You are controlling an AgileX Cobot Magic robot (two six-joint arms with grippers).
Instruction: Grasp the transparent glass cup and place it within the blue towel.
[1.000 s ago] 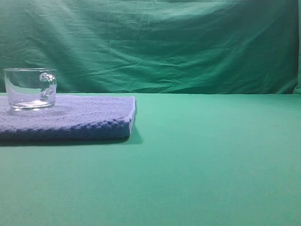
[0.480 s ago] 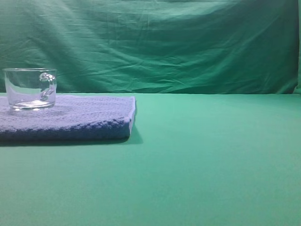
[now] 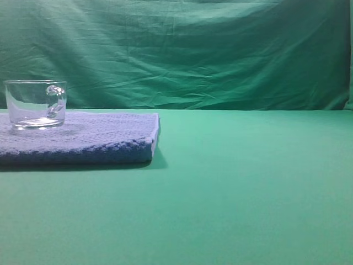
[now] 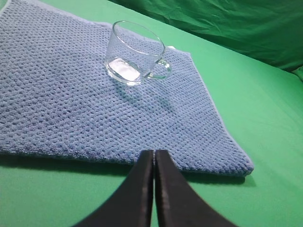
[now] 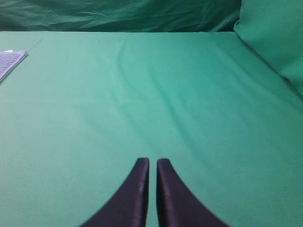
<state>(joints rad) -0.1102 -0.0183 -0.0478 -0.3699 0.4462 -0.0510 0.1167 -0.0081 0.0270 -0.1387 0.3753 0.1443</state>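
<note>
Here we see the transparent glass cup standing upright and empty on the blue towel, near its far edge. Both end effectors, left and right, are pressed together over the green counter, holding nothing.

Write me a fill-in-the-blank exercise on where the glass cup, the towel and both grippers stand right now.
1. The transparent glass cup stands upright on the ____.
2. The blue towel lies flat on a ____ cloth surface.
3. The left gripper is shut and holds ____.
4. The right gripper has its fingers nearly together over bare ____ cloth, far from the cup.

Missing words: blue towel; green; nothing; green
</note>
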